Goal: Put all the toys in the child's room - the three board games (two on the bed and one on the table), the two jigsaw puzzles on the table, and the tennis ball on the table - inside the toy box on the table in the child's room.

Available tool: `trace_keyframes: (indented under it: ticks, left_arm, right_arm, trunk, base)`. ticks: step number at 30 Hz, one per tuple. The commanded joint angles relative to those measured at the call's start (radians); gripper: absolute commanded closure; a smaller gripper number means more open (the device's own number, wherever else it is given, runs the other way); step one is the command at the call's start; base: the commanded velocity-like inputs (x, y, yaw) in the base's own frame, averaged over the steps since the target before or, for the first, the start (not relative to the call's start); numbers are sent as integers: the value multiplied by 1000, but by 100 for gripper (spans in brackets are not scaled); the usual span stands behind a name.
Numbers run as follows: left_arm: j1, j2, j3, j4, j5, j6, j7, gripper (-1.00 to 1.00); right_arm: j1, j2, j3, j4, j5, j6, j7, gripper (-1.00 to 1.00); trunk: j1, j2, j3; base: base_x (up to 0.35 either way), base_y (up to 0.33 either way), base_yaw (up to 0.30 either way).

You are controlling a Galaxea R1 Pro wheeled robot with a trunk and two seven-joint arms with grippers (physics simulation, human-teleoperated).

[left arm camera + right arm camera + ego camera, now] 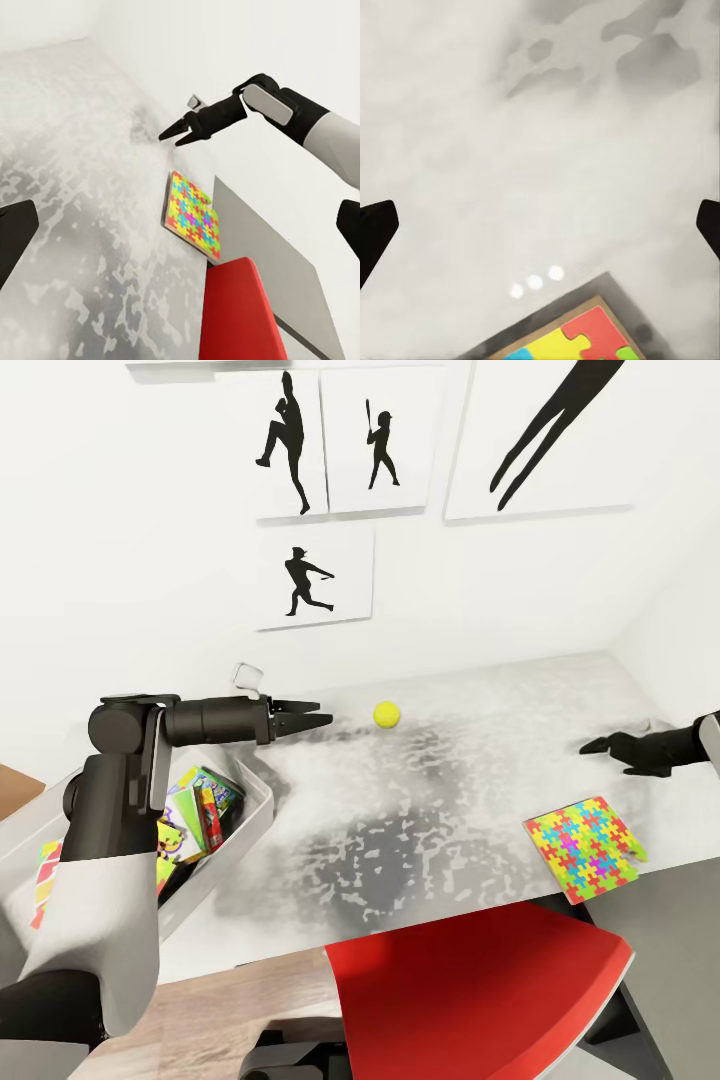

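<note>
1. In the head view, the left gripper (318,718) is held level above the table (470,780), fingers apart, with the tennis ball (387,713) just beyond its tips. The toy box (248,815) sits below the left arm, coloured boxes inside. The right gripper (598,745) hovers behind the jigsaw puzzle (585,847).
2. In the left wrist view, the jigsaw puzzle (193,217) is seen at the table edge beneath the right gripper (169,136), beside the red chair (240,311).
3. In the right wrist view, spread fingers (375,236) frame the tabletop, the jigsaw puzzle (574,342) lying below them.
</note>
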Motion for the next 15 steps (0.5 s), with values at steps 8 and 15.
trace_keyframes:
  ticks: [8, 15]
  left_arm:
    - [-1, 1, 1, -1, -10, 10, -11, -100]
    - [-1, 1, 1, -1, -10, 10, -11, -100]
  right_arm:
    - [2, -38, -2, -1, 3, 5, 87, -100]
    - [3, -63, -2, 4, 3, 5, 113, -100]
  trunk:
    - [1, -2, -1]
    - [1, -2, -1]
  base:
    - [-42, 0, 0]
    - [-27, 0, 0]
